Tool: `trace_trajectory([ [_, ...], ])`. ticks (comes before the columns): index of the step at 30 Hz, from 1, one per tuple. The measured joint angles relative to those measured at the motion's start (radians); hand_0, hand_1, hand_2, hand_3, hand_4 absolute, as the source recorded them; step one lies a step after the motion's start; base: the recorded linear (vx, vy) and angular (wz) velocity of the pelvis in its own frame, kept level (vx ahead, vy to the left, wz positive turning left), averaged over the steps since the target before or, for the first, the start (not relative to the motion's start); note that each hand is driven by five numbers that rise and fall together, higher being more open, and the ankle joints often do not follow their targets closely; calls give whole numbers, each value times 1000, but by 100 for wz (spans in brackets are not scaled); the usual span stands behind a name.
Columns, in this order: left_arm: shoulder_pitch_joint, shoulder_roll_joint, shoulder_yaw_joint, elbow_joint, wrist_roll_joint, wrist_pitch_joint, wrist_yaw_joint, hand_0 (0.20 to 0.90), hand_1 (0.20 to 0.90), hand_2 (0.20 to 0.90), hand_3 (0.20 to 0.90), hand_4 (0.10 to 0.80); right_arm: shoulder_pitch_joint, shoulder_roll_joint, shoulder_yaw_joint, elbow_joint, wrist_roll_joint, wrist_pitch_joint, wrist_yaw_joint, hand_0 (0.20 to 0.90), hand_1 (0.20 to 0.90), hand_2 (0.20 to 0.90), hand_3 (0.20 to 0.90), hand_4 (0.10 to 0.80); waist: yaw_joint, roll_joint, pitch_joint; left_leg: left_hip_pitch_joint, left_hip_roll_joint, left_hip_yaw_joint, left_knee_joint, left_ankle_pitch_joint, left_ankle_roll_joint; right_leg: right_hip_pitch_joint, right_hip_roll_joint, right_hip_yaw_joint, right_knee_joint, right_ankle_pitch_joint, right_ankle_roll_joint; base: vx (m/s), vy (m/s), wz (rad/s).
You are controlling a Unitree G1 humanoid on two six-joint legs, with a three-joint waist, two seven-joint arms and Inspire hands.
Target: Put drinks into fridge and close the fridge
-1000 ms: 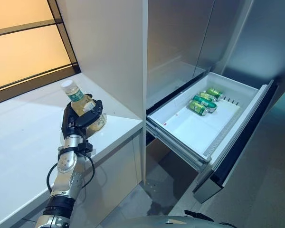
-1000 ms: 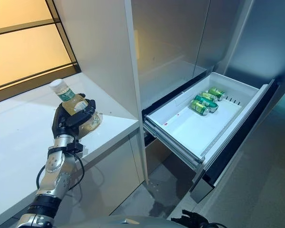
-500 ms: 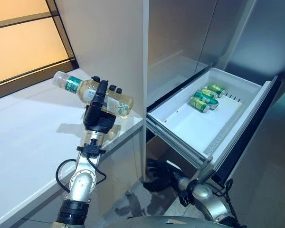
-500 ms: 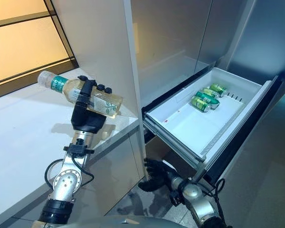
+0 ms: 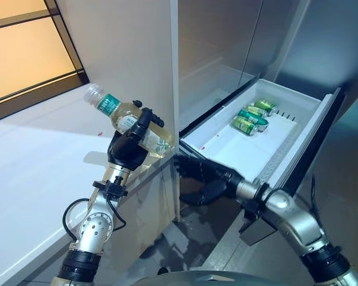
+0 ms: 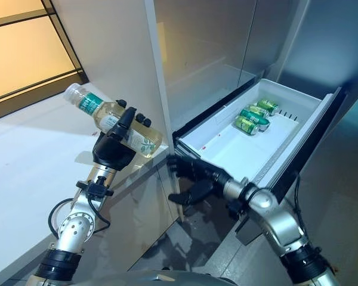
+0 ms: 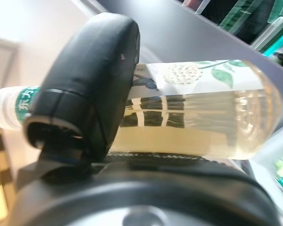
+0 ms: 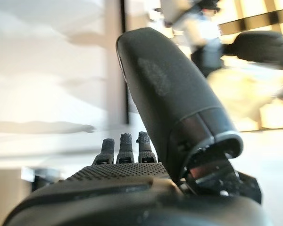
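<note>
My left hand (image 5: 129,149) is shut on a clear bottle of pale yellow drink (image 5: 144,128) with a green label and white cap. It holds the bottle tilted above the white counter's right edge (image 5: 144,173); the bottle also shows in the left wrist view (image 7: 198,113). My right hand (image 5: 201,177) is open and empty, raised just below the bottle, in front of the open white fridge drawer (image 5: 227,156). Green cans (image 5: 249,117) lie at the drawer's far end.
A tall white cabinet panel (image 5: 131,53) stands behind the bottle. The grey fridge front (image 5: 227,42) rises above the drawer. The drawer's dark front panel (image 5: 313,149) juts out to the right. An amber window (image 5: 18,53) lies at the counter's back.
My right hand has risen from the floor area to the drawer's near corner, under the bottle. The bottle has moved a little right and tilted, cap higher.
</note>
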Motion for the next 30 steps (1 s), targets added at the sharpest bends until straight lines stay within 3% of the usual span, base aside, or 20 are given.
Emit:
trace_trajectory([
  [7,-6,85,-17,-12,130,24,2,300,300,300,200,100,-60,-80,-30,-64,121,90,2,900,900,900,900,800,-6,-6,3,-1,-1,11,1,-4,1,-3,0,6,0,1,0,-7,0,-2],
  [17,-79,183,-96,-15,257,23,27,300,300,300,200,100,-90,-130,7,-66,135,195,13,900,900,900,900,800,-8,-23,14,0,-2,18,1,-4,2,-4,-2,12,0,1,1,-16,0,-1],
  [22,-89,200,-135,-40,312,22,74,300,300,300,200,100,-156,-134,85,-67,132,226,28,900,900,900,900,800,-24,-25,15,0,-1,18,1,-5,2,-4,-1,13,0,3,3,0,0,0],
  [30,-91,212,-163,-44,314,20,106,300,300,300,200,100,-203,-145,114,-67,156,270,-1,900,900,900,900,800,-28,-26,15,1,-1,22,1,-5,2,-5,-2,16,0,3,4,0,2,0],
])
